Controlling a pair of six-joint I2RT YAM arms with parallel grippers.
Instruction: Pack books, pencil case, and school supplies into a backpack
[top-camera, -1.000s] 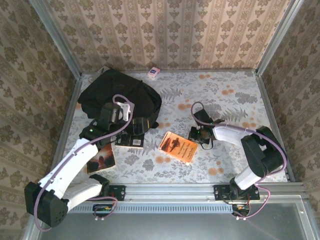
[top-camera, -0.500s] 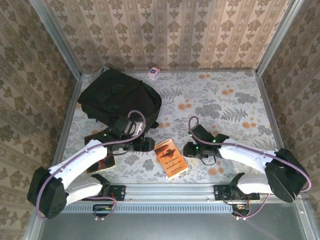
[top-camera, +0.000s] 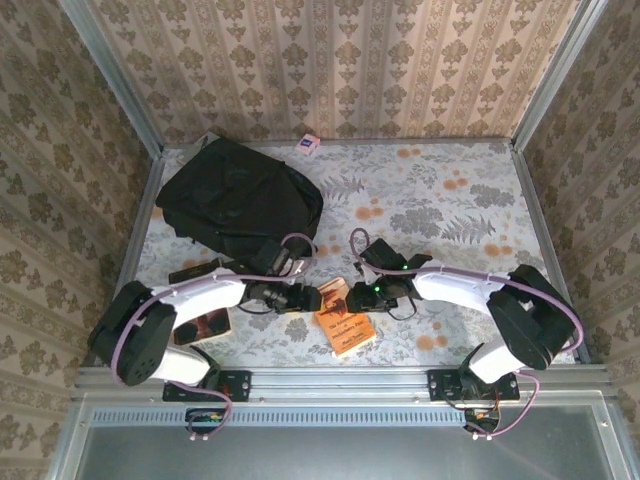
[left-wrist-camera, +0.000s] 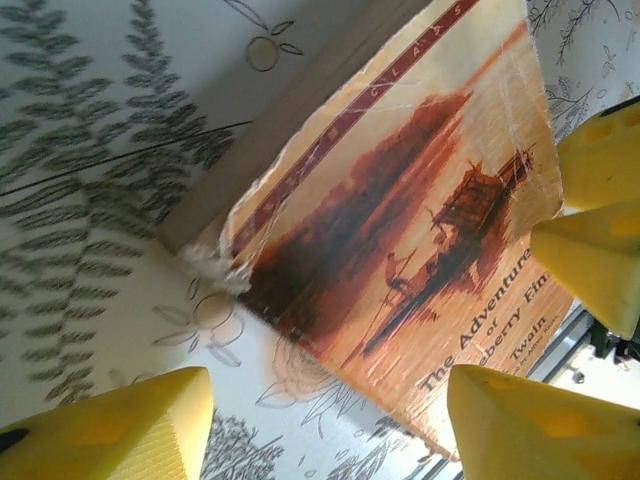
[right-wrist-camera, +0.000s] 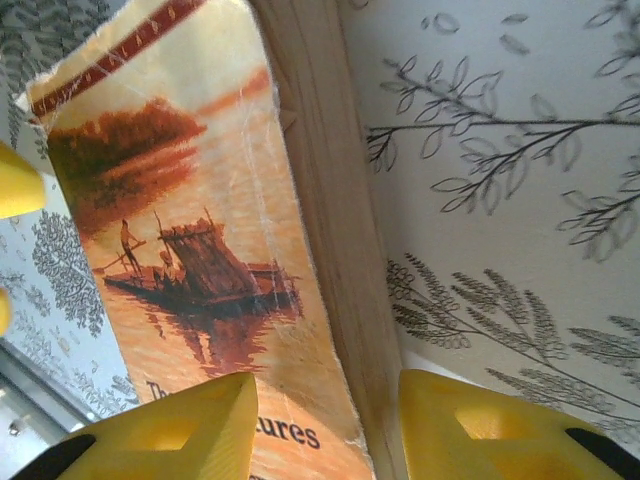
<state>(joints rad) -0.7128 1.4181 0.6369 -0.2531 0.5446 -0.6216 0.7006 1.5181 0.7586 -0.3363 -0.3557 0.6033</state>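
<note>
Book pickup: left fingers (left-wrist-camera: 120, 425) and right fingers (right-wrist-camera: 170, 430), both released, straddle edges of the orange Huckleberry Finn paperback (top-camera: 345, 328). Next: clench, lift toward the backpack (top-camera: 240, 195) at upper left.

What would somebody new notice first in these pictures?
The left end effector and the right end effector meet, jaws apart, over the orange book lying near the front edge of the table. At the far left sits the big black backpack, and a small pink-white packet lies by the far wall.
</note>
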